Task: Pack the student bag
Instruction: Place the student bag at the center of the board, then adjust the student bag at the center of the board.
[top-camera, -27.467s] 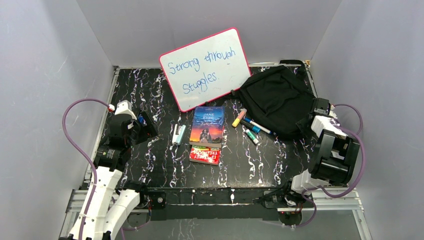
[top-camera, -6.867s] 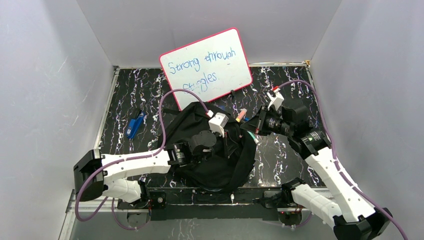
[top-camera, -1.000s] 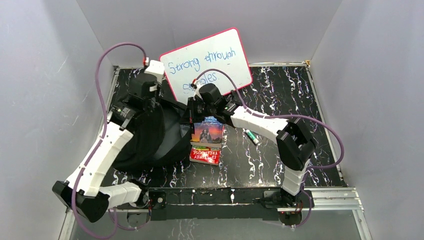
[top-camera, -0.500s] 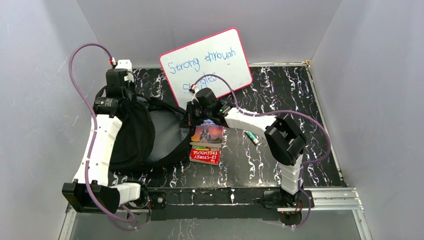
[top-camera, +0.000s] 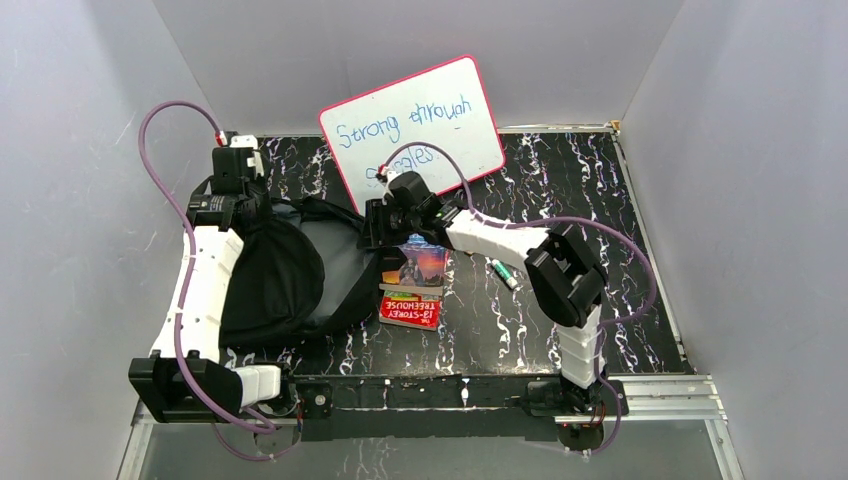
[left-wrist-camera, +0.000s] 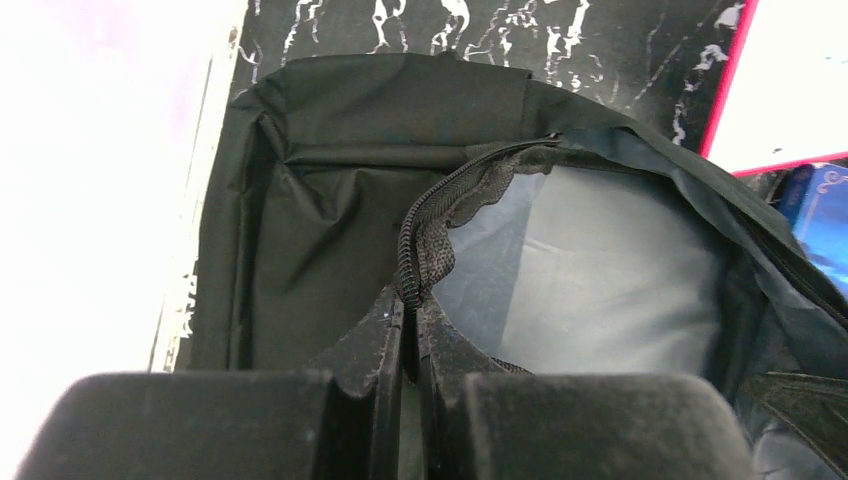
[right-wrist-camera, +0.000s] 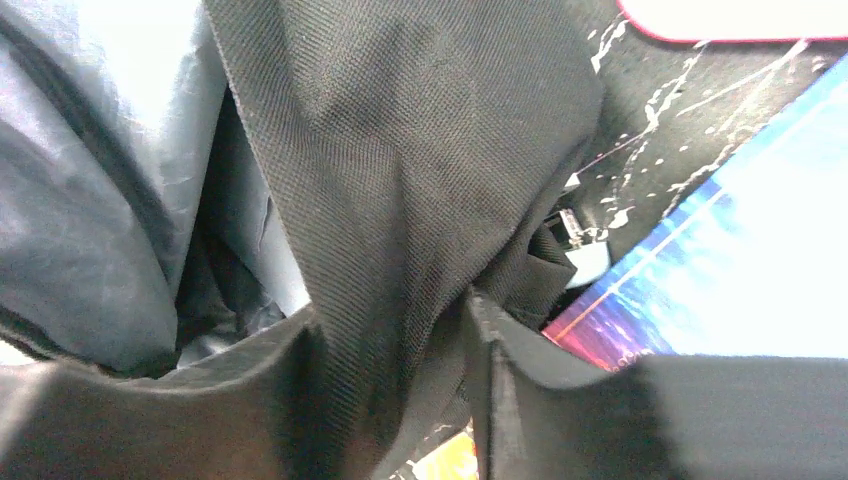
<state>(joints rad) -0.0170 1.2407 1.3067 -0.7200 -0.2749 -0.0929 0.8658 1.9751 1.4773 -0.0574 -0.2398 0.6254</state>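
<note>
The student bag (top-camera: 270, 285), black with a grey lining (top-camera: 343, 268), lies open on the left of the table. My left gripper (top-camera: 243, 207) is at its far left rim. In the left wrist view this gripper (left-wrist-camera: 410, 305) is shut on the bag's zipper edge (left-wrist-camera: 440, 215), with the lining (left-wrist-camera: 590, 270) beyond. My right gripper (top-camera: 373, 228) is at the bag's right rim. In the right wrist view it (right-wrist-camera: 390, 320) stands open, with a fold of black bag fabric (right-wrist-camera: 400, 150) loose between the fingers.
A blue book (top-camera: 425, 262) and a red book (top-camera: 410, 310) lie just right of the bag; the blue book (right-wrist-camera: 740, 270) sits close under my right gripper. A marker (top-camera: 503, 273) lies further right. A pink-framed whiteboard (top-camera: 415, 130) leans on the back wall.
My right gripper's jaws have parted, letting go of the bag fabric they pinched. The left gripper keeps its hold at the far left, and the bag's opening has sagged a little narrower.
</note>
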